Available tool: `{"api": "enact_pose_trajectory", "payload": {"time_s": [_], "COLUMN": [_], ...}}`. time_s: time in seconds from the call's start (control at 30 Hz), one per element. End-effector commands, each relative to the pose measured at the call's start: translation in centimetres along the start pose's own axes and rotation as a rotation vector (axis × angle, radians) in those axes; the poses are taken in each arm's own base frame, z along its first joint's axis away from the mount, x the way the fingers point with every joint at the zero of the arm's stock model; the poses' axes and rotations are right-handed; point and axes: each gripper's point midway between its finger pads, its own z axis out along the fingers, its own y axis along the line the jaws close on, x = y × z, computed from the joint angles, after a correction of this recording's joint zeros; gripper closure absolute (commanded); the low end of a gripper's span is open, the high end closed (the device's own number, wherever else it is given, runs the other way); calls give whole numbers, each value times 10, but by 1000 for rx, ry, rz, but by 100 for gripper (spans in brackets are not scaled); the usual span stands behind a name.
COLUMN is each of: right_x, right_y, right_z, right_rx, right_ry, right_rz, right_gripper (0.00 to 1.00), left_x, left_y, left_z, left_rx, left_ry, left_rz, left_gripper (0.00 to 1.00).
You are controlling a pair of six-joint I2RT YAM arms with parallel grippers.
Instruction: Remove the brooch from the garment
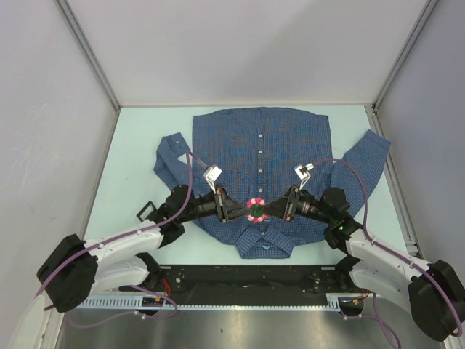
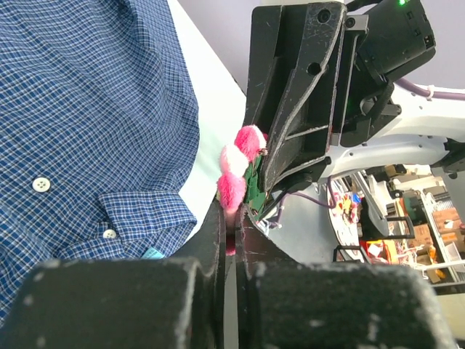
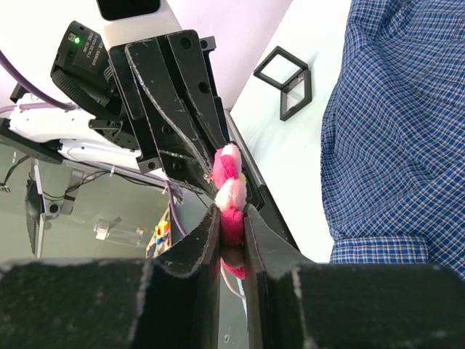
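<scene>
The blue checked shirt (image 1: pixel 269 153) lies flat, collar toward the arms. The pink-red brooch (image 1: pixel 256 209) sits over its collar end, between both grippers. My left gripper (image 1: pixel 244 211) comes from the left and is shut on the brooch's edge. My right gripper (image 1: pixel 269 209) comes from the right and is shut on its other edge. In the left wrist view the jaws (image 2: pixel 234 212) pinch the brooch (image 2: pixel 237 169), with the shirt (image 2: pixel 87 123) to the left. In the right wrist view the jaws (image 3: pixel 231 216) pinch the brooch (image 3: pixel 228 185), with the shirt (image 3: pixel 399 123) to the right. No cloth shows round the brooch.
A small black frame-like object (image 1: pixel 147 210) lies on the table left of the shirt and also shows in the right wrist view (image 3: pixel 287 76). The pale table (image 1: pixel 131 145) is walled on three sides. The arms' base rail (image 1: pixel 240 291) runs along the near edge.
</scene>
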Motion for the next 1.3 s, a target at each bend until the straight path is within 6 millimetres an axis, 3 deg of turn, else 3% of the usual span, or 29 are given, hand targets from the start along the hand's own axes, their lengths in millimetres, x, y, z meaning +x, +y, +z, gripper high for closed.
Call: {"api": "enact_pose_trajectory", "payload": {"time_s": [0.0,0.3,0.57,0.87,1.03,1.13,1.27], "right_x": [-11,-13,-11,-10,-6,-6,-7], "right_y": [9,6,2,4,6,6,7], "right_z": [6,7,8,8,5,5,6], "right_rx": [-28,-15,-7,-26,-41,-44,-52], "right_ry": [-29,-38,-29,-25,-16,-19,-19], "right_rz": [11,26,25,18,11,13,17], "right_gripper": [92,82,73,73,68,70,81], "left_x": [-3,5,1,2,1,2,2], "left_y": [-14,-6,-10,-10,-7,-7,-9], "left_z": [3,8,9,9,10,10,11], "left_rx": [65,47,58,59,47,51,60], "left_ry": [4,36,29,28,26,31,32], "left_rz": [16,-54,-51,-53,-64,-69,-72], "left_gripper": [100,100,100,100,100,100,100]}}
